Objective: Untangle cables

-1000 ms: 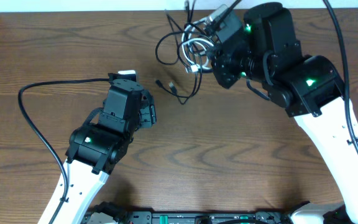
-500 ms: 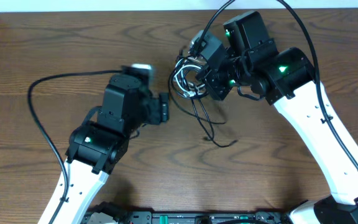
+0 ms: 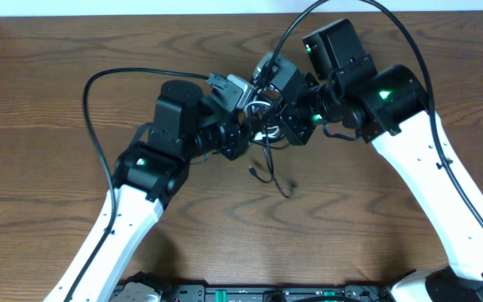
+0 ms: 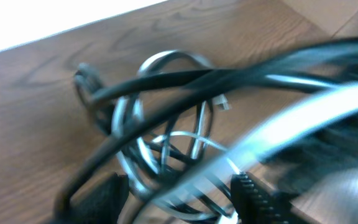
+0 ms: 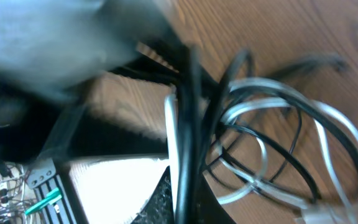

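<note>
**A:** Left end effector [image 4: 178, 198], state?

**B:** Open. Its fingers [image 4: 107, 198] stand apart at the bottom of the wrist view. A pale strand and a black one cross the gap, and nothing looks pinched. View is smeared.

**A:** Right end effector [image 5: 185, 196]?

**B:** Closed on the cables [image 3: 264, 134], as far as the blur allows. One black cord runs straight down into the narrow slit between its fingers.

**A:** Where does the bundle sit?

**B:** Between the two end effectors, which nearly meet tip to tip. From the left one, the coil is just ahead of the fingertips, with pale loops overlapping and black cords laid across them. From the right one, the loops spread off to the right in its wrist view, over wood.

**A:** Resting or lifted?

**B:** Lifted, for the coil. One loose end [image 3: 283, 186] trails away from both end effectors, toward the robot's base; cannot tell whether it touches the tabletop [image 3: 342, 239].

**A:** Plugs?

**B:** One small pale plug [image 4: 224, 104], just past the coil, ahead of the left end effector.
</note>
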{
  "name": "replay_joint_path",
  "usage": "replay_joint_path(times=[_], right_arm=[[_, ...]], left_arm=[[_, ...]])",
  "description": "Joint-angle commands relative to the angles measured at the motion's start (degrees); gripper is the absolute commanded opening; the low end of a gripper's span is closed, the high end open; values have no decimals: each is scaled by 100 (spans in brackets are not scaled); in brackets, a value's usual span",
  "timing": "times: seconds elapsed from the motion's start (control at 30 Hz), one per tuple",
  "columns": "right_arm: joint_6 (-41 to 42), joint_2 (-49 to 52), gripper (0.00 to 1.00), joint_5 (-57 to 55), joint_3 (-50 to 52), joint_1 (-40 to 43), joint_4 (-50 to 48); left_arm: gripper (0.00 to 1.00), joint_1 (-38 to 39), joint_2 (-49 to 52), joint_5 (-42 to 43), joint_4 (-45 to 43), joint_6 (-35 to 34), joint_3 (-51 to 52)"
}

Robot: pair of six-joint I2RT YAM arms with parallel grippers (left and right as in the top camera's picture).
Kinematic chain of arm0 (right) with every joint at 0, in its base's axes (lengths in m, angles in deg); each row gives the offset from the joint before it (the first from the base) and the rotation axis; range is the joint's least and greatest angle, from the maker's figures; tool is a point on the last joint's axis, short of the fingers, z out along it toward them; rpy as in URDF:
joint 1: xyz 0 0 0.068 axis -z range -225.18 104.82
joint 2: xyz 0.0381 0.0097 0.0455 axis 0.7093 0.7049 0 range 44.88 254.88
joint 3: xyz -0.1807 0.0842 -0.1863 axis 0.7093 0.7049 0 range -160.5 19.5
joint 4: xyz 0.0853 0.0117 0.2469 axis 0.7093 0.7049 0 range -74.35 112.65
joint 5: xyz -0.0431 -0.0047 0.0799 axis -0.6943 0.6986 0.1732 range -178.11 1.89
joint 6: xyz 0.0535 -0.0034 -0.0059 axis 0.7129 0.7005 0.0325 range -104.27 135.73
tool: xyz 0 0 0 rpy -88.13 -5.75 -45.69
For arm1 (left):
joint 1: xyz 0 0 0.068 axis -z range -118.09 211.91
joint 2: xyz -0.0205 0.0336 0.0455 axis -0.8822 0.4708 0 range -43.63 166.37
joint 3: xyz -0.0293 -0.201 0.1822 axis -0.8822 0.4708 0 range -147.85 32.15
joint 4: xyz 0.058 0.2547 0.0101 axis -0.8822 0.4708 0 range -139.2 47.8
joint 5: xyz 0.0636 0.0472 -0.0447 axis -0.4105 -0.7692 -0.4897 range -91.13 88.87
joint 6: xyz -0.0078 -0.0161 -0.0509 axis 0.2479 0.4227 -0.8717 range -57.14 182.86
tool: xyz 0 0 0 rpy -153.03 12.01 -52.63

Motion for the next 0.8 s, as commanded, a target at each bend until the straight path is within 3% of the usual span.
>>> replay_joint_path(times=[0.0, 0.17, 0.57, 0.77], right_arm=[[-87, -538, 1, -195, -109, -4, 4], [483, -966, 1, -1482, -109, 114, -42], [1917, -1746, 1, -3679, -109, 804, -11], [2288, -1808, 1, -3838, -109, 1327, 24]], left_arm=[[22, -22, 341, 24, -59, 76, -7], [11, -22, 549, -568, 28, -96, -7], [11, -22, 546, -2133, 551, -323, -7], [11, -26, 533, -2704, 909, -323, -7]])
